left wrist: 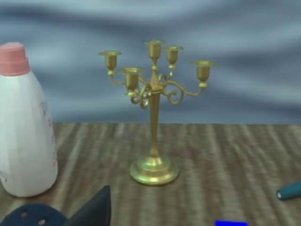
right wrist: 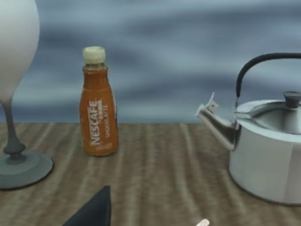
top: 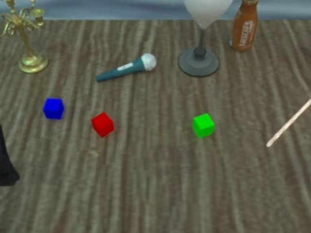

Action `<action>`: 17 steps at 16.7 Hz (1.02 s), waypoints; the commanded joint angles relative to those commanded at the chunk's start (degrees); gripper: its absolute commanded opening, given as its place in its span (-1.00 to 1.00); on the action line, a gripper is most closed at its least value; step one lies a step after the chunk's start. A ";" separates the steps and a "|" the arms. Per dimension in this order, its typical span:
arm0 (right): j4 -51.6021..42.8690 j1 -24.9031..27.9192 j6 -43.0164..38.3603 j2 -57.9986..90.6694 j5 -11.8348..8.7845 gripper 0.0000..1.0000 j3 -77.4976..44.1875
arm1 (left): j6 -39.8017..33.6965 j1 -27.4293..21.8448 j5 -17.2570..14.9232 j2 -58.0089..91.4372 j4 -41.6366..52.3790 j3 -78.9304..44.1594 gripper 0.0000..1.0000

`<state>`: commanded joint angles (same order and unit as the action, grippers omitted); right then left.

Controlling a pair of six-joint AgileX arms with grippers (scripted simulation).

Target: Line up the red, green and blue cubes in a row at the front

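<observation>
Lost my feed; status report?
Both claws out of clear view. Blue cube, red cube, green cube scattered mid-table, untouched. Thin stick lies right of green.

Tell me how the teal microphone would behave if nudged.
The teal microphone lies on its side on the table, so its round body would likely roll. The wider white head probably makes it curve. It looks rigid.

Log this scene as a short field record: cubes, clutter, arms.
blue cube: top view's left, apart from the others
red cube: right of blue, slightly nearer the front
green cube: right of centre, wide gap from red
row: not yet formed
microphone: lying behind the cubes
candelabra: back left
bottle: back right
left arm: at left edge
right arm: not in top view
</observation>
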<state>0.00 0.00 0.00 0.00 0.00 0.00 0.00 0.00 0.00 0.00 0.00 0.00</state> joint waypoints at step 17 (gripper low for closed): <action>0.00 0.00 0.00 0.00 0.00 1.00 0.00 | 15.14 -11.57 -0.13 66.20 36.18 -53.92 1.00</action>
<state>0.00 0.00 0.00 0.00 0.00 0.00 15.14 -11.57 -0.13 66.20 36.18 -53.92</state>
